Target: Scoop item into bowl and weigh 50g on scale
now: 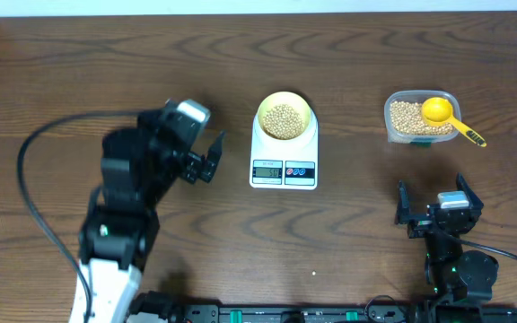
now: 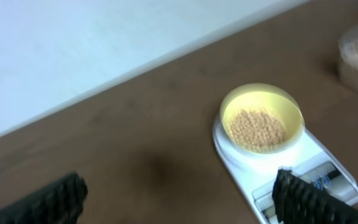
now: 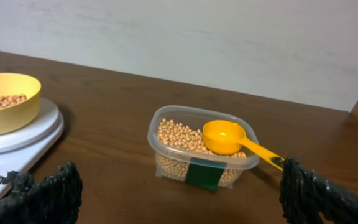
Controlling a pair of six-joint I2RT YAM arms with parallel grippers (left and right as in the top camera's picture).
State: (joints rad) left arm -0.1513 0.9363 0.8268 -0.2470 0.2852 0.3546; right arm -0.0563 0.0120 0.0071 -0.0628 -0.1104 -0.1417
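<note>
The pale-yellow bowl (image 1: 284,117) (image 2: 262,119) (image 3: 2,101) holds tan beans (image 1: 283,120) (image 2: 257,129) and sits on the white scale (image 1: 284,166) (image 2: 303,168) (image 3: 23,140) at the table's middle. More beans (image 1: 408,119) (image 3: 176,137) fill a clear tub (image 1: 393,128) (image 3: 194,163) at the back right, with a bright yellow scoop (image 1: 439,111) (image 3: 226,137) resting on them. My left gripper (image 1: 202,156) (image 2: 179,202) hangs open just left of the scale, empty. My right gripper (image 1: 433,205) (image 3: 179,196) stands open near the front right, in front of the tub, empty.
The scoop's handle (image 1: 469,135) (image 3: 267,155) sticks out over the tub's right rim. A black cable (image 1: 34,197) loops on the left of the wooden table. A pale wall (image 3: 229,43) stands behind the table's far edge.
</note>
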